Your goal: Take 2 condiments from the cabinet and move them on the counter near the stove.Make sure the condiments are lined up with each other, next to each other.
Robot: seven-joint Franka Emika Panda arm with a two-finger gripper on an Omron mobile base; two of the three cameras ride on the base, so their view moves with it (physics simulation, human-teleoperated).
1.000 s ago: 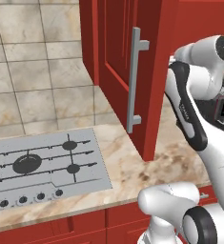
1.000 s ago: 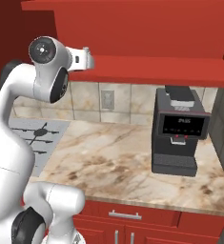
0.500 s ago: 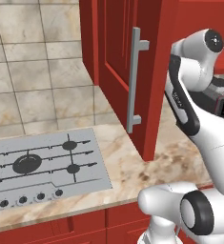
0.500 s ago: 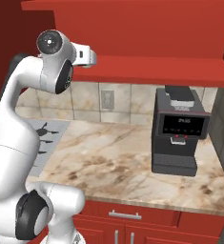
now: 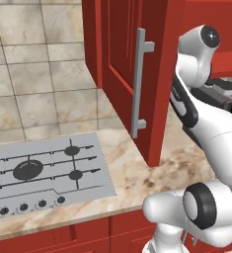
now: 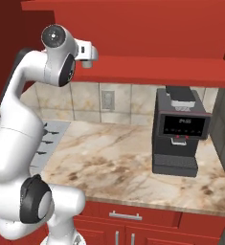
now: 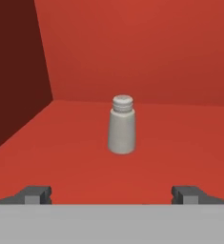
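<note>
Closest to us in the hand view, our gripper (image 7: 111, 193) has its two fingertips (image 7: 36, 194) spread wide apart with nothing between them, and the gap is lined up on what stands ahead. Past the tips runs the bare red shelf (image 7: 46, 157) of the cabinet (image 5: 122, 74), and the grey-white shaker (image 7: 121, 125) stands upright about midway back on it, clear of the side wall to the left of the view and of the rear wall. It is apart from the fingertips, so we judge the approach is not finished and no grasp has been made.

From the base views, our arm reaches up to the cabinet opening, whose door (image 5: 125, 94) stands open with its long silver handle (image 5: 138, 84) towards us. Below, the counter (image 6: 114, 162) carries no condiment that we can see, neither by the stove (image 5: 43, 173) at its left end nor on the stretch before the black coffee machine (image 6: 178, 131) near its right end.

So we judge the task to be at its start: no condiment is set down yet. What is left is closing on the shaker, carrying it to the counter beside the stove, then doing likewise with a second condiment and lining the two up side by side.
</note>
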